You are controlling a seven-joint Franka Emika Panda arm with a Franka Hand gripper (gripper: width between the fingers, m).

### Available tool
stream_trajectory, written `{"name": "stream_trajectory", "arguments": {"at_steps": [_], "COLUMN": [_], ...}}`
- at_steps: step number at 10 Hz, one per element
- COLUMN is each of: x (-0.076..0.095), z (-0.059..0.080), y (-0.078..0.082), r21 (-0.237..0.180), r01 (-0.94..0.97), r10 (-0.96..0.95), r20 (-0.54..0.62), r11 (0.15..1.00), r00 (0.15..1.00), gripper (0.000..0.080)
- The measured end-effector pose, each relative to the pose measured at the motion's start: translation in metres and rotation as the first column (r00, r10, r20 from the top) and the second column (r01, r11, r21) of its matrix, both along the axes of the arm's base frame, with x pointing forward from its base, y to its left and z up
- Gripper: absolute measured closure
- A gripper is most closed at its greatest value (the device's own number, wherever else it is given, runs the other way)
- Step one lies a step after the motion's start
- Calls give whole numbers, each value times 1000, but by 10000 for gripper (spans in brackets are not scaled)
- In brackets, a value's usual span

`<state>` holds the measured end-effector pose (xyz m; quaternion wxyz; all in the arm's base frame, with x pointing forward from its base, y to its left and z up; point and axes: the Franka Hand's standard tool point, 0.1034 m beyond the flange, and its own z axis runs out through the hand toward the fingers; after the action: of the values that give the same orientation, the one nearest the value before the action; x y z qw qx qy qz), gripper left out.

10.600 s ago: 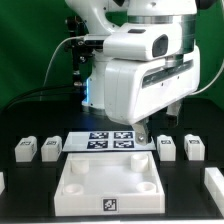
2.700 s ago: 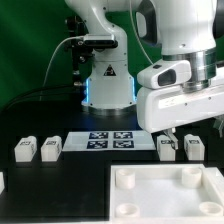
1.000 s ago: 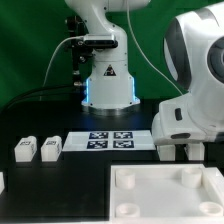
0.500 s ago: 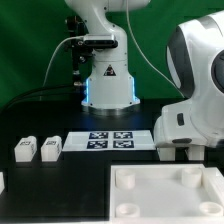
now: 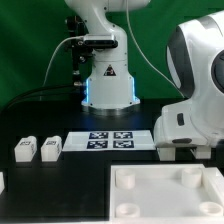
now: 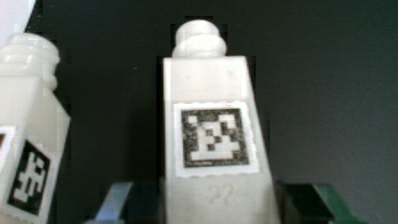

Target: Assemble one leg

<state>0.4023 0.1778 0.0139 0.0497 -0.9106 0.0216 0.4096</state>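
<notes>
In the wrist view a white leg [image 6: 217,130] with a black-and-white tag and a rounded peg on its end stands between my gripper's [image 6: 222,205] two fingers [image 6: 121,200]. The jaws are closed on the leg, with a dark finger pad against each side. A second leg [image 6: 27,120] stands right beside it. In the exterior view my gripper [image 5: 180,152] is low on the table at the right, just behind the panel, and its housing hides the tops of both of these legs. Two more legs [image 5: 24,149] [image 5: 50,148] stand at the exterior view's left.
The large white square panel [image 5: 165,192] with corner sockets lies at the front right. The marker board [image 5: 110,140] lies at the table's middle. The robot's base [image 5: 105,85] stands behind it. A small white piece [image 5: 2,181] shows at the left edge.
The panel has gone from the front middle to the front right. My arm came over the two right legs and sank a little lower around one; the jaws have closed on it.
</notes>
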Motion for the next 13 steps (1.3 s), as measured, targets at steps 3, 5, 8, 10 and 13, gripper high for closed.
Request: {"name": "stream_trajectory", "arguments": {"at_steps": [3,5,8,10,13], "x": [0,0,45,74,97], "z": [0,0,43,83,133], "y": [0,0,-10,-22,-34], "r21": [0,0,40,61,36], "r01": [0,0,-36,-51,-13], "r10": [0,0,33,43,-5], "r20": [0,0,81,122,458], "r11": [1000,1000,999,997,999], "r00": [1000,1000,996,992,889], "gripper": [506,505,505,505,505]}}
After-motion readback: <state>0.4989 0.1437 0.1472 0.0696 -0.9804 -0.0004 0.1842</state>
